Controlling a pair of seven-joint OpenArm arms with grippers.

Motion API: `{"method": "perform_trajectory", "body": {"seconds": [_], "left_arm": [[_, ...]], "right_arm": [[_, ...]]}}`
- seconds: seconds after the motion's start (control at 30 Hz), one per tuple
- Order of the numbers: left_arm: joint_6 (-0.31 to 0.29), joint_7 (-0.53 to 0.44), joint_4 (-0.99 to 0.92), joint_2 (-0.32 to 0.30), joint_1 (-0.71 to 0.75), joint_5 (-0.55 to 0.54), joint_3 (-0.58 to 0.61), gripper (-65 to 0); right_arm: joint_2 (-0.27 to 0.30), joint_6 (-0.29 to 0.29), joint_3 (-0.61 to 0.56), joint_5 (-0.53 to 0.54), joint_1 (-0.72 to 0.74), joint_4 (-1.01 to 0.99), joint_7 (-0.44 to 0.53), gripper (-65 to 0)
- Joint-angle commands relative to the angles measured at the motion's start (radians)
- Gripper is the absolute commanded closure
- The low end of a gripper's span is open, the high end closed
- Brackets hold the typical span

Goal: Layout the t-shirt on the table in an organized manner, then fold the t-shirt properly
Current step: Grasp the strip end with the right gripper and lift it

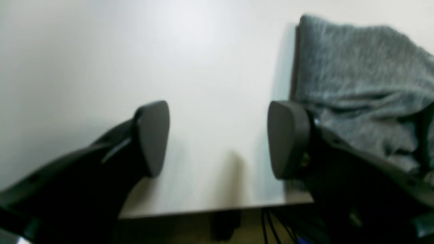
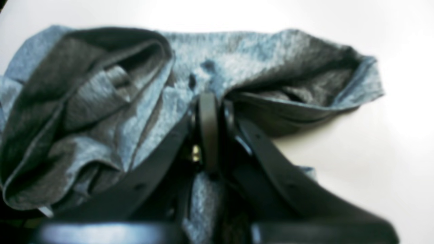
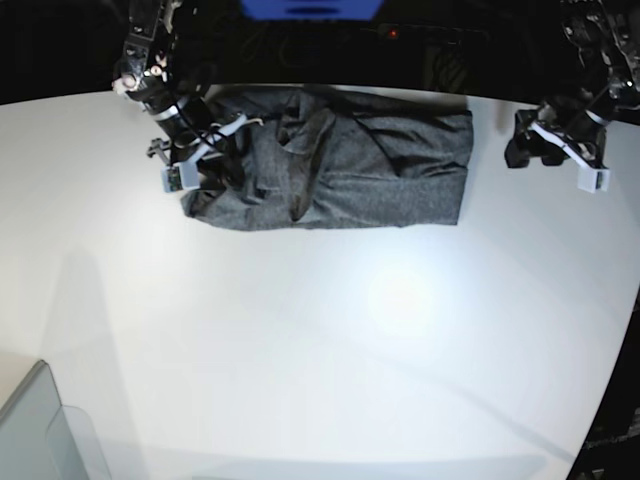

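Right wrist view shows the right tool clenched on the heathered dark grey knit t-shirt, while the left tool hangs released over the glossy white counter.

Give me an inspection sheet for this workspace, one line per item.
Surface: white table, glossy, curved edge.
Job's things: grey t-shirt bunched and creased near the far edge, not laid flat.
Clutter: translucent bin corner at the near corner.
Grippers: right gripper shut on shirt fabric; left gripper open, empty, beside the shirt's other end.
Cables: dark cables below the table edge.
Surroundings: dark, blue object behind the table.
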Motion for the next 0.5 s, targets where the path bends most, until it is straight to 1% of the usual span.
{"method": "perform_trajectory", "body": {"seconds": [0.0, 0.1, 0.23, 0.33, 0.4, 0.47], "left_arm": [[-0.008, -0.020, 0.019, -0.015, -0.006, -0.016, -0.008, -43.6], [-0.008, -0.023, 0.019, -0.011, 0.017, -0.016, -0.008, -43.6], [-0.001, -0.020, 0.019, -0.003, 0.014, -0.016, 0.002, -43.6], [0.001, -0.018, 0.019, 0.021, -0.004, -0.015, 0.018, -43.6], [0.003, -0.018, 0.017, 0.026, -0.006, -0.012, 0.023, -43.6], [0.003, -0.018, 0.017, 0.031, -0.015, 0.019, 0.023, -43.6]], "right_arm": [[-0.001, 0.011, -0.001, 0.026, 0.003, 0.038, 0.029, 0.0], [-0.001, 0.011, -0.008, 0.026, 0.002, 0.094, 0.029, 0.0], [-0.001, 0.011, -0.068, 0.026, -0.006, 0.152, 0.031, 0.0], [-0.001, 0.011, -0.111, 0.026, -0.020, 0.203, 0.031, 0.0], [-0.001, 0.011, -0.155, 0.026, -0.037, 0.241, 0.035, 0.0], [-0.001, 0.011, -0.194, 0.025, -0.044, 0.272, 0.035, 0.0]]}}
